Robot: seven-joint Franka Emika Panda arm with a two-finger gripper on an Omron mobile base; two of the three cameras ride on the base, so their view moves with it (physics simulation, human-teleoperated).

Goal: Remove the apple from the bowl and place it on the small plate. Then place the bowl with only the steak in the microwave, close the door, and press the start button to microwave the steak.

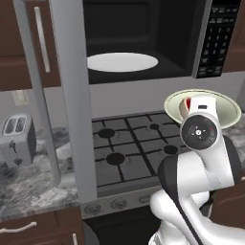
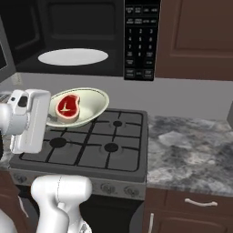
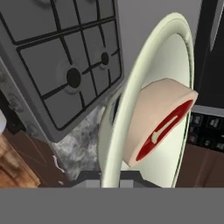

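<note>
Your pincer is clamped shut on the bowl rim; tilting further could spill the steak inside it.

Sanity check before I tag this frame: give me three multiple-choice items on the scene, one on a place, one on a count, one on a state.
1. Where is the bowl?
A. on the microwave tray
B. held up above the stove
C. on the counter by the toaster

2. How many food items lie in the bowl?
A. none
B. one
C. two

3. In what state is the door?
A. swung open
B. shut
C. taken off

Answers:
1 B: in the right base view the bowl hangs over the stove at the gripper, below the white tray in the microwave.
2 B: the steak alone lies in it; there is no apple in it.
3 A: in the left base view the door stands out to the left, edge-on, and the cavity is exposed.
</note>
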